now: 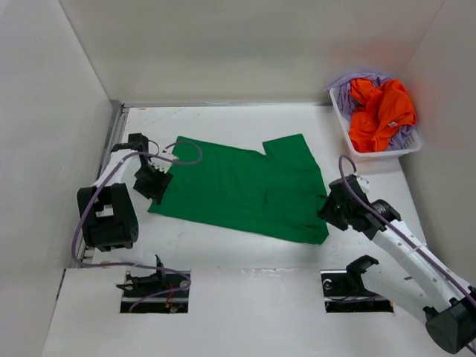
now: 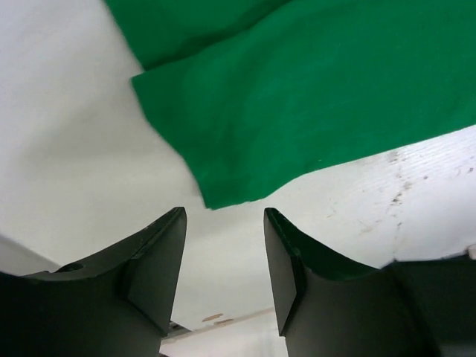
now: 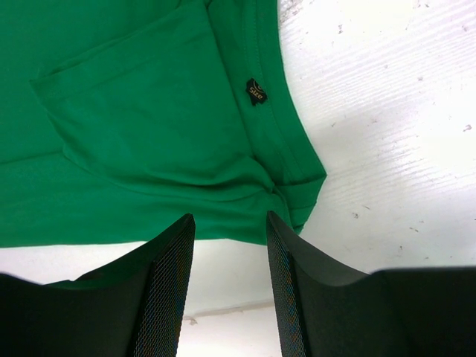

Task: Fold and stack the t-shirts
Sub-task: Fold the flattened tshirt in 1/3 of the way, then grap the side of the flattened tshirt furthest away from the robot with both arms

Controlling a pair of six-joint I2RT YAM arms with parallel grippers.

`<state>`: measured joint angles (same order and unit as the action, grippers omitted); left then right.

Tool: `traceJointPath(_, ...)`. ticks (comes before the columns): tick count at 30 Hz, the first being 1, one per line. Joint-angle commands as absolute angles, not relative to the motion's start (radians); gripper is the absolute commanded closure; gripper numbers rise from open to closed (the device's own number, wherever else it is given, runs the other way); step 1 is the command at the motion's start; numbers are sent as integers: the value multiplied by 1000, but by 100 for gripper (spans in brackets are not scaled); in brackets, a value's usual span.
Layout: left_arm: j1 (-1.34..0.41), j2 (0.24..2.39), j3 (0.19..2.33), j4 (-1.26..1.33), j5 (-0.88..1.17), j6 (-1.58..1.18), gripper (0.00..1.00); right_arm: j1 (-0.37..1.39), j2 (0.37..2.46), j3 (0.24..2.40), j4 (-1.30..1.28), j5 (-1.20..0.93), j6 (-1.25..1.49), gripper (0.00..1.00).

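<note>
- My left fingers (image 2: 160, 260) stand partly open and hold nothing. They sit just short of a corner of the green t-shirt (image 1: 245, 186) at the centre of the left wrist view. Closing from here could pinch air, or only one of the two layers showing there.
- My right fingers (image 3: 167, 275) are likewise parted and empty, near the collar and its small black label (image 3: 256, 91). Gripping that bunched fold could drag the shirt askew.
- The green shirt lies spread mid-frame in the top view. It is a thin, limp knit with stitched hems, and it may slide on the smooth, scuffed white surface (image 1: 223, 245).
- The orange shirt (image 1: 381, 111) and lavender shirt (image 1: 346, 97) sit crumpled together in the white mesh basket (image 1: 387, 154) at upper right, so they may snag and lift out as one.
</note>
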<state>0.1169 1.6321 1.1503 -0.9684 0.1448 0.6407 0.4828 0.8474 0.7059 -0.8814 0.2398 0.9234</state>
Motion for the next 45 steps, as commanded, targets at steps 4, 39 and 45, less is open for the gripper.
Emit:
traceJointPath(4, 85, 1742, 1154, -947, 25, 577, 56, 482, 810, 709, -851, 255, 936, 52)
traceJointPath(39, 73, 1526, 1030, -1031, -132, 601, 54, 456, 997, 817, -638, 177, 750, 44)
traceJointPath(45, 130, 1584, 1405, -1042, 18, 578, 48, 360, 1352, 1128, -532, 135, 542, 40)
